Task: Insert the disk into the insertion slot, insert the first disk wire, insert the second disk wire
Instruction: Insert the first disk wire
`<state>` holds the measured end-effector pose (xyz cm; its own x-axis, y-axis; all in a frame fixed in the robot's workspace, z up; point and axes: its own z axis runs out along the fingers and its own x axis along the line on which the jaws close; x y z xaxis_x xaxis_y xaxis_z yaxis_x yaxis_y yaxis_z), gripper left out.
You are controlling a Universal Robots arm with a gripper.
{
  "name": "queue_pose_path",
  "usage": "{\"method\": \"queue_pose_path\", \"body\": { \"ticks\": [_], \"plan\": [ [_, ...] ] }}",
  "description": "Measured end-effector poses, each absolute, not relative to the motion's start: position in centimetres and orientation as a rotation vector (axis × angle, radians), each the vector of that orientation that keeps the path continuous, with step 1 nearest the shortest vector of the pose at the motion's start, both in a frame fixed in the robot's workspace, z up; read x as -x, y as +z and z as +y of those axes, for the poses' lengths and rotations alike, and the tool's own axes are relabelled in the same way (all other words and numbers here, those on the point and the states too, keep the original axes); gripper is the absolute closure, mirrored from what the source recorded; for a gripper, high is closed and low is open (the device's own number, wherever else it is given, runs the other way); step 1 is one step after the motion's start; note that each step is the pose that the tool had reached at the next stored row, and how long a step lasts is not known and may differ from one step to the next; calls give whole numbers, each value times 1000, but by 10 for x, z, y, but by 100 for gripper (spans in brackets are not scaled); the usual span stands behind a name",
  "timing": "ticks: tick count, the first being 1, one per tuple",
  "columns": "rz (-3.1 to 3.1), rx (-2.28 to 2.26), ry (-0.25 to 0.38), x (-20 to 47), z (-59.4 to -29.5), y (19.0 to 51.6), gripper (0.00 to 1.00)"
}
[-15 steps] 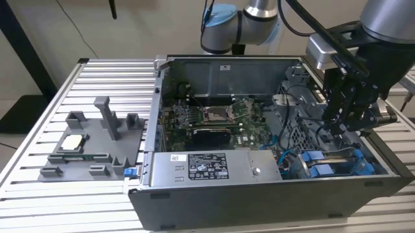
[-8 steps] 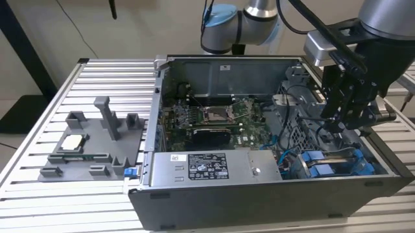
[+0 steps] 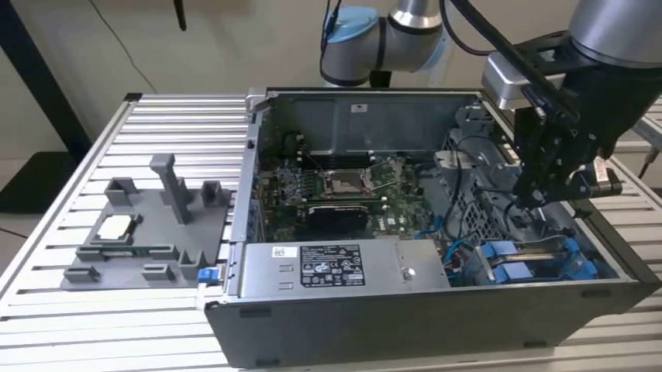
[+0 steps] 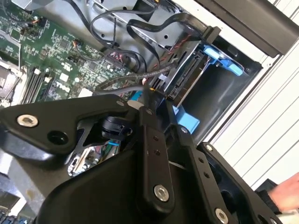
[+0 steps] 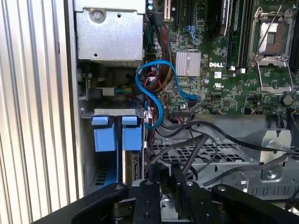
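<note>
The disk (image 3: 538,254) sits in its blue carrier (image 3: 501,263) inside the insertion slot (image 3: 610,267), at the case's near corner on the exterior view's right. In the first wrist view the carrier's blue tabs (image 5: 112,135) stand in the grey bay (image 5: 112,112). The second wrist view shows the disk's connector edge (image 4: 184,79) and the blue carrier (image 4: 223,60). My gripper (image 3: 532,198) hangs just above the bay, inside the case. It is shut (image 4: 152,100) on the end of a black disk wire (image 4: 126,80) a short way from the connector edge.
A grey labelled power-supply box (image 3: 342,267) lies along the case front, with the motherboard (image 3: 342,186) behind it. A blue cable (image 5: 156,93) and black cables (image 5: 196,144) loop beside the bay. A grey fixture tray (image 3: 145,232) sits on the slatted table. A hand (image 4: 285,191) shows at the edge.
</note>
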<state>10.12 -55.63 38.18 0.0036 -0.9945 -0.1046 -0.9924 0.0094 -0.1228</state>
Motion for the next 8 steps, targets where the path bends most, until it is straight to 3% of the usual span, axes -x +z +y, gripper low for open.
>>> {"method": "queue_pose_path", "body": {
  "ticks": [8],
  "plan": [
    [2107, 2101, -20, -101, -556, 379, 81]
  ]
}}
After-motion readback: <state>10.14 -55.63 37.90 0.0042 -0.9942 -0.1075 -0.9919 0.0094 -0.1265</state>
